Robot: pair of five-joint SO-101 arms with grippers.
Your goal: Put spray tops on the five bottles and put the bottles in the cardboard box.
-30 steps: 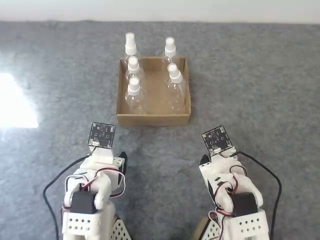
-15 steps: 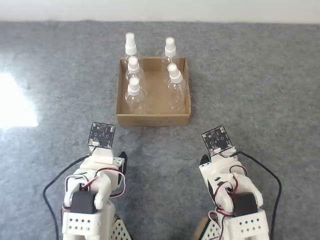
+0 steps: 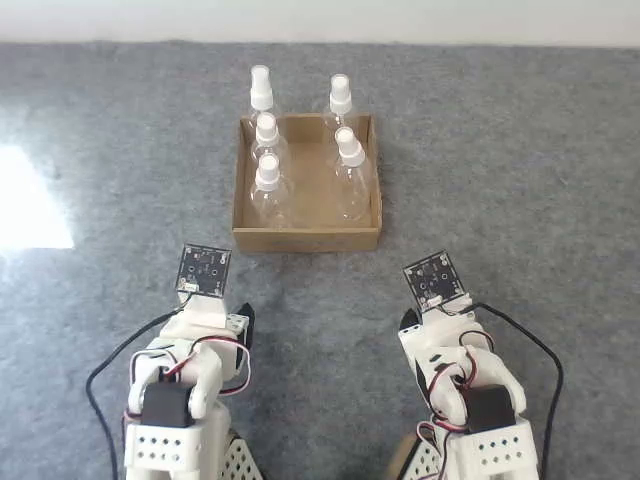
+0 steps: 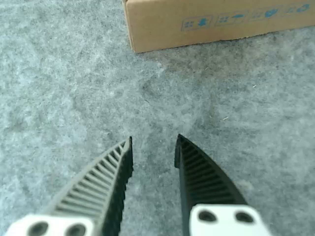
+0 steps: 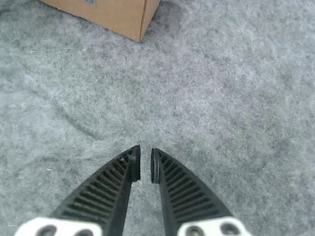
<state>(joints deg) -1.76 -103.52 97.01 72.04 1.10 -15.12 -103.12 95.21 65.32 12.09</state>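
- cardboard box [image 3: 305, 240] sits mid-counter [image 3: 520, 150], toward far edge
- 3 bottles [image 3: 270, 198] w/ spray tops [image 3: 267, 170] stand upright inside it
- 2 more at its far wall, tops on; can't tell if inside or just behind
- left tool [image 4: 153, 140] spread a bit, holds nothing, over bare counter by near edge
- right tool [image 5: 145, 150] all but pressed together, nothing in it, also by near edge

Small blue printed marks [image 4: 237, 18] on the cardboard box [image 4: 157, 29] wall — none legible.
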